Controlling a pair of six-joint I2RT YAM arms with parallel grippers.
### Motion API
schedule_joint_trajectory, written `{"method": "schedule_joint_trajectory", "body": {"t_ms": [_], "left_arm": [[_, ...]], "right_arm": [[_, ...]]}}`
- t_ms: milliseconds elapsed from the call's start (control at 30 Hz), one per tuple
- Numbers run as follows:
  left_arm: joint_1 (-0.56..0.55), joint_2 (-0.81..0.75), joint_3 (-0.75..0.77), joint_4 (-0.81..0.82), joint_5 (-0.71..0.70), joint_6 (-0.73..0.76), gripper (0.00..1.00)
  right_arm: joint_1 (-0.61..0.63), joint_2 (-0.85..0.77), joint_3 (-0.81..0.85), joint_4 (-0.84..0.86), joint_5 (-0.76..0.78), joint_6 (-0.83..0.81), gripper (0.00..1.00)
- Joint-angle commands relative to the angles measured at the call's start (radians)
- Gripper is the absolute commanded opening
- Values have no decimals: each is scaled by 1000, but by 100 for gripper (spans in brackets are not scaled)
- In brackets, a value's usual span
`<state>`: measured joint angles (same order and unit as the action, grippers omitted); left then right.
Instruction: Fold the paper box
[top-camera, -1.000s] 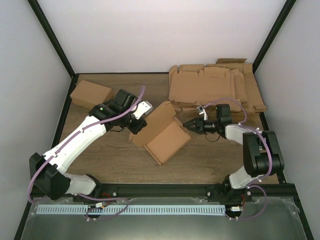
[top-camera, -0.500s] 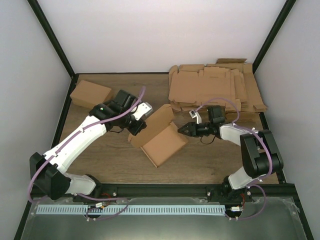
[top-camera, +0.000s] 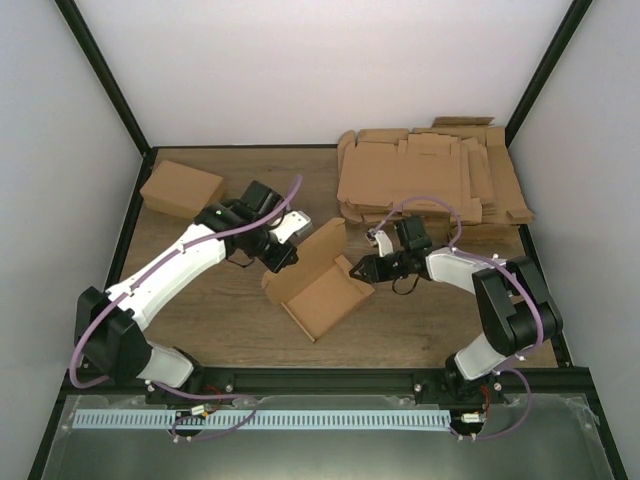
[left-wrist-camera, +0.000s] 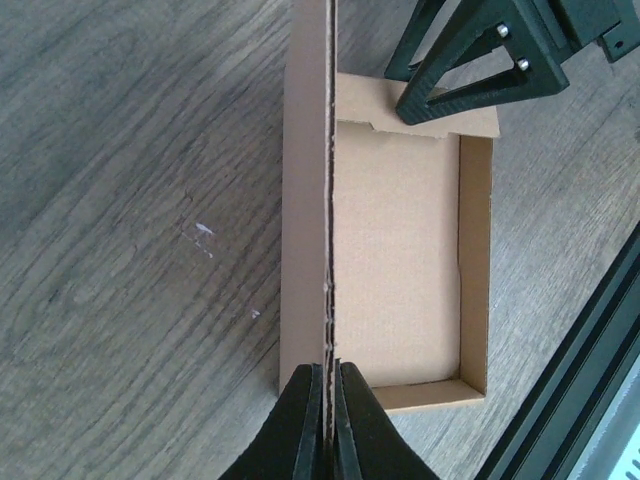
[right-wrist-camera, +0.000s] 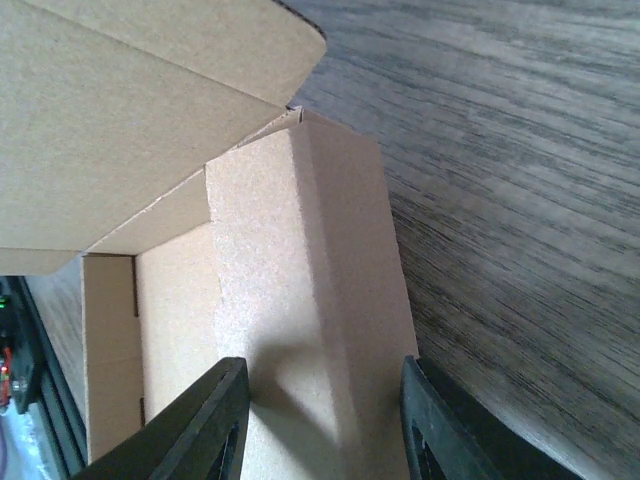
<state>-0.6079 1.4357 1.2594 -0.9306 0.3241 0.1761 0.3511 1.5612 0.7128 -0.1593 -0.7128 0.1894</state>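
The paper box (top-camera: 325, 292) lies mid-table, a shallow brown tray with its lid flap (top-camera: 312, 248) standing up. My left gripper (top-camera: 283, 257) is shut on the edge of that upright flap; in the left wrist view the fingertips (left-wrist-camera: 328, 385) pinch the thin cardboard edge (left-wrist-camera: 327, 200) beside the tray's inside (left-wrist-camera: 395, 250). My right gripper (top-camera: 358, 270) is open at the box's right end. In the right wrist view its fingers (right-wrist-camera: 215, 425) straddle the folded end wall (right-wrist-camera: 310, 300), with the gripper (right-wrist-camera: 322, 420) empty and the lid flap (right-wrist-camera: 130, 110) above.
A thick pile of flat cardboard blanks (top-camera: 430, 175) lies at the back right. Another finished brown box (top-camera: 181, 188) sits at the back left. A black frame rail (top-camera: 320, 378) runs along the near edge, also seen in the left wrist view (left-wrist-camera: 570, 380).
My right gripper has moved left and a little nearer, up to the box's right end wall. The box has slid slightly toward the near edge with my left gripper still holding the flap.
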Motion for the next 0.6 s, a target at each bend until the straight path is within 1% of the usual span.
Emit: {"method": "schedule_joint_trajectory", "body": {"t_ms": [0, 167, 267, 400, 567], "left_arm": [[-10, 10, 26, 35, 65, -11, 4], [-17, 26, 32, 36, 68, -20, 4], [-25, 28, 38, 41, 68, -29, 4], [-27, 17, 43, 52, 93, -35, 4], [-29, 21, 45, 57, 112, -36, 4]], "right_arm": [[44, 18, 49, -55, 111, -46, 44], [112, 32, 64, -81, 232, -56, 44], [147, 35, 69, -88, 335, -50, 44], [200, 38, 70, -81, 477, -40, 40], [259, 69, 92, -95, 597, -26, 36]]}}
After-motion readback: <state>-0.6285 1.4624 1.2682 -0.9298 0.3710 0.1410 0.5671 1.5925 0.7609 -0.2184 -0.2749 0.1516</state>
